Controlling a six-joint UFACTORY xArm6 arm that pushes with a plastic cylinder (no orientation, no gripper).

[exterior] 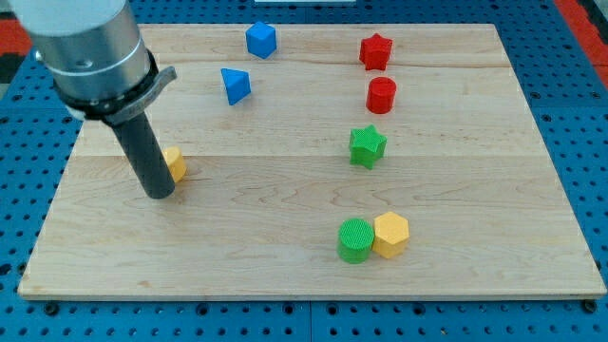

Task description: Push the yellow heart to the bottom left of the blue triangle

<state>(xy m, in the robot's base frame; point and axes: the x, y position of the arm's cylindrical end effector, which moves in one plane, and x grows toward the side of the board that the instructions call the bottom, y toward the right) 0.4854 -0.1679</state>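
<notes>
The yellow heart (176,163) lies at the view's left on the wooden board, half hidden behind my rod. My tip (160,193) rests on the board just below and left of the heart, touching or nearly touching it. The blue triangle (235,85) sits up and to the right of the heart, well apart from it.
A blue cube (260,40) is at the top. A red star (376,51) and red cylinder (381,95) are at top right. A green star (367,146) is mid right. A green cylinder (356,239) and yellow hexagon (390,234) touch at the bottom.
</notes>
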